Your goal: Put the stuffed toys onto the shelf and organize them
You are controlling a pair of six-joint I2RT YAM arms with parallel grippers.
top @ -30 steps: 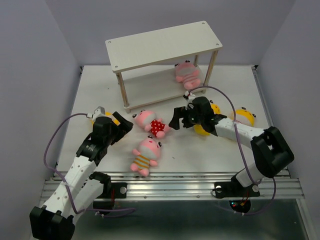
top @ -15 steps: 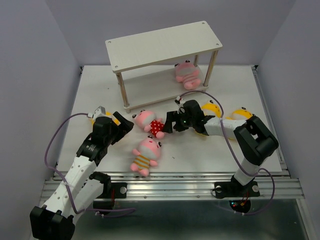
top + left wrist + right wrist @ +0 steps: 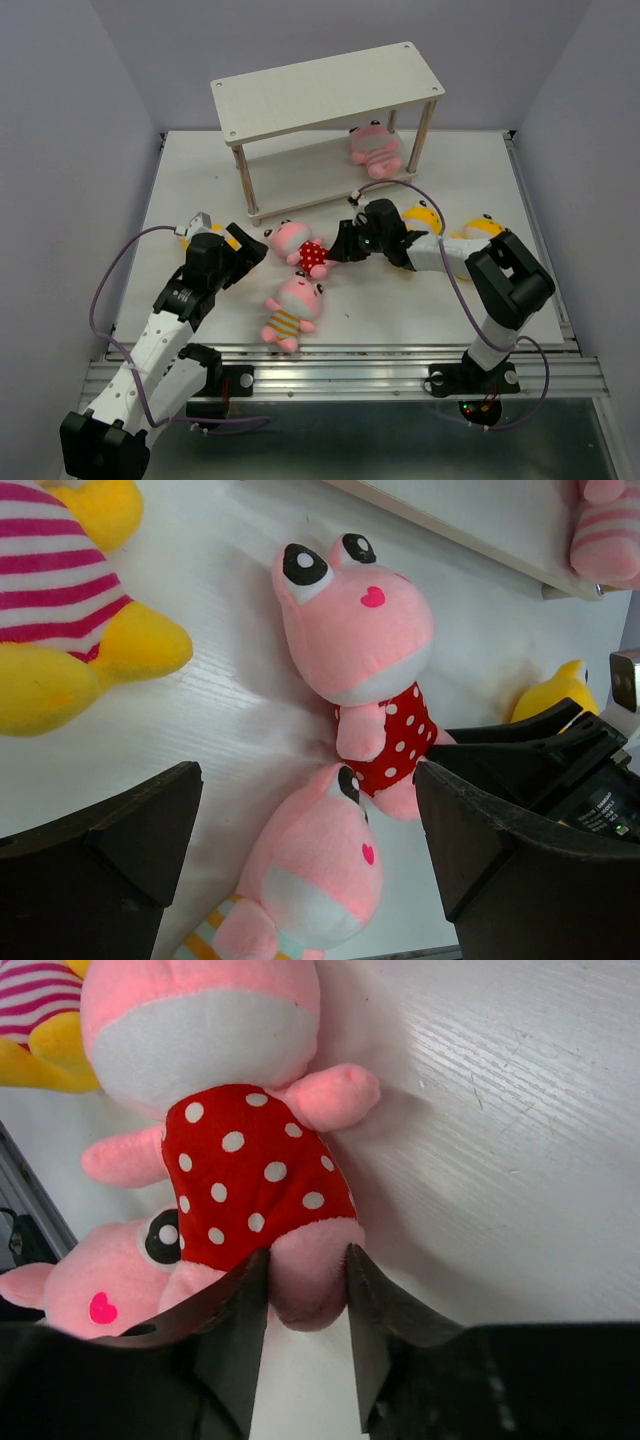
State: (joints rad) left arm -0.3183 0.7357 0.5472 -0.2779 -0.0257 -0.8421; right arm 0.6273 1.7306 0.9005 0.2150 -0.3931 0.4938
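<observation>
1. Top view: the off-white two-tier wooden shelf stands at the upper centre of the white bench.
   - A pink plush toy with a pink-striped belly lies at the right end of its lower board.
   - At mid-frame on the bench lies a pink plush toy with a red, white-dotted belly. Just below it is a pink plush toy with a yellow-striped belly.
   - Right of centre lie a first yellow plush toy and a second yellow plush toy.
   - The right jaws meet the dotted toy's lower end. The left jaws hang to its left.

2. Left wrist view: the left jaws stand wide and hold nothing, with their black fingers in the lower corners.
   - Between them the dotted toy lies face up, showing black eyes and a heart-shaped nose.
   - Its feet touch the head of the yellow-striped toy.
   - A yellow plush toy with a magenta-striped belly fills the upper left.

3. Right wrist view: the right jaws are narrow, pinched on one pink foot of the dotted toy at the lower centre.
</observation>
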